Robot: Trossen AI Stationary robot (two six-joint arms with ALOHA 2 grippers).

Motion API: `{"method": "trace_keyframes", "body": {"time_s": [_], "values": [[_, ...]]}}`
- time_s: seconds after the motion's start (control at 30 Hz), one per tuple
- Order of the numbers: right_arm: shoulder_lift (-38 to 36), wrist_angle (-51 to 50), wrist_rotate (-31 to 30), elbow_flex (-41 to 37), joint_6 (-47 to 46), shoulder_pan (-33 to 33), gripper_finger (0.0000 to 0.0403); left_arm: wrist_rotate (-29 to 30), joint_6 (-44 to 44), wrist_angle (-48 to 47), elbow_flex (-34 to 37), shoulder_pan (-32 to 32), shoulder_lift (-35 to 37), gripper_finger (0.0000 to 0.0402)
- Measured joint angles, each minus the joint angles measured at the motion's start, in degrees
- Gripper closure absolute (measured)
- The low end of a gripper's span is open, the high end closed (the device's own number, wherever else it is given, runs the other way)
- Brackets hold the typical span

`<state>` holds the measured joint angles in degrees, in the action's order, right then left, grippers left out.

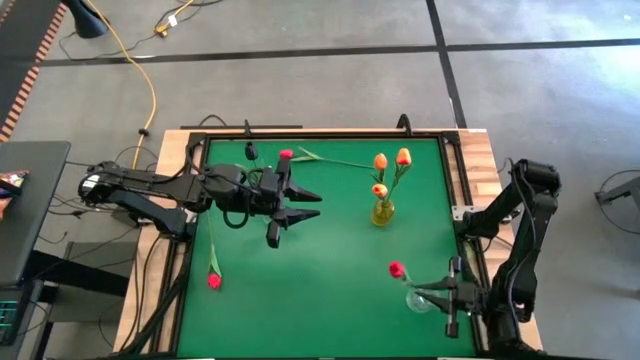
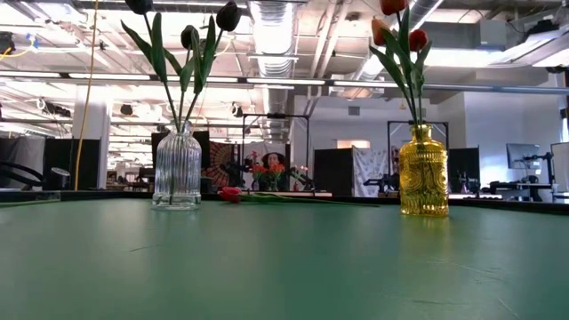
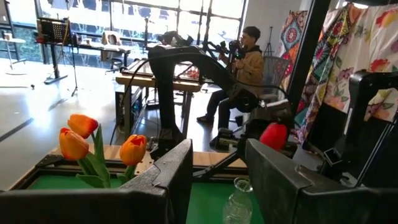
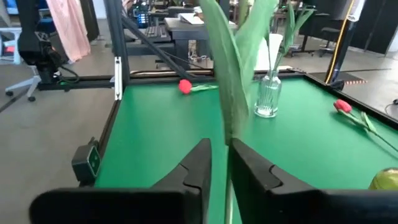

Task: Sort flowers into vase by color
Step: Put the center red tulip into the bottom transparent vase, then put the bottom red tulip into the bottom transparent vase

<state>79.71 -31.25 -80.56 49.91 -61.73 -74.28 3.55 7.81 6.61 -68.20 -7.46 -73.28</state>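
Between my right gripper's [image 4: 219,163] narrow fingers a red tulip's [image 1: 397,269] green stem [image 4: 231,93] stands upright, head up. Left gripper [image 1: 318,204] hovers open.

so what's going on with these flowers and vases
The right hand is at a clear vase near the table's right edge, a red tulip standing in it, its stem between the fingers. Three orange tulips fill the yellow vase. Two red tulips lie on the green mat. The left hand hovers open.
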Motion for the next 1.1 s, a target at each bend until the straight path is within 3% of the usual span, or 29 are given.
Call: {"method": "trace_keyframes", "body": {"time_s": [0.1,0.3,0.47,0.6,0.87,1.1], "values": [[-1.77,0.0,2.07,1.03,3.04,0.0,0.0298,0.0,0.0,0.0,0.0,0.0,0.02,0.0264],[-6.91,-0.11,14.79,2.8,6.42,0.0,0.0246,-0.7,0.0,0.02,0.0,0.0,0.02,0.0264],[-12.29,-0.1,21.56,3.96,6.33,0.04,0.0223,-1.61,0.0,-0.08,0.0,0.0,0.02,0.0264],[-16.78,-0.02,27.39,5.03,6.08,0.06,0.0222,-2.09,0.39,-1.43,0.0,0.0,0.03,0.0264],[-24.59,-0.08,38.3,5.66,-6.06,0.06,0.0243,-11.69,11.74,-11.31,0.02,-0.85,1.48,0.0264],[-29.08,0.02,39.15,5.66,-9.25,0.06,0.0257,-17.94,18.58,-30.01,0.04,-4.73,1.88,0.0264]]}}
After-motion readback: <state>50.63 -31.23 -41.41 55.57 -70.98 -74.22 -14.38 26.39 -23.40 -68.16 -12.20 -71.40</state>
